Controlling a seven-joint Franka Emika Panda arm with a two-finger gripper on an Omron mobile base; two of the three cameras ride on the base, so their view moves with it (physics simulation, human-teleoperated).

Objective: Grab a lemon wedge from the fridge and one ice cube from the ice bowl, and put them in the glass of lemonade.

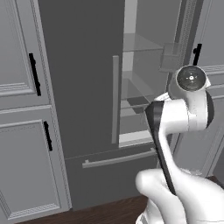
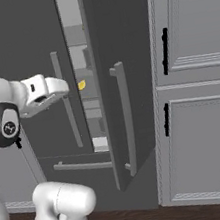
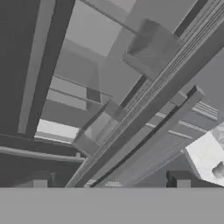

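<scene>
Claw (image 3: 111,181) spread wide (nothing between its tips), facing tall dark grey fridge (image 1: 83,87) with right door ajar; tiny bright yellow lemon wedge (image 2: 81,85) inside.

The fridge (image 1: 78,87) had a matt, smooth dark grey skin, with a duller, lighter grey bar handle (image 1: 115,98) on its door. Inside it, the shelves (image 1: 140,43) looked like clear, glassy plastic against light grey walls. Beside the fridge, the cabinets (image 1: 17,65) were matt painted grey panels with glossy black handles (image 1: 34,74). Below the fridge, the floor (image 1: 109,212) looked like dark wood.
</scene>
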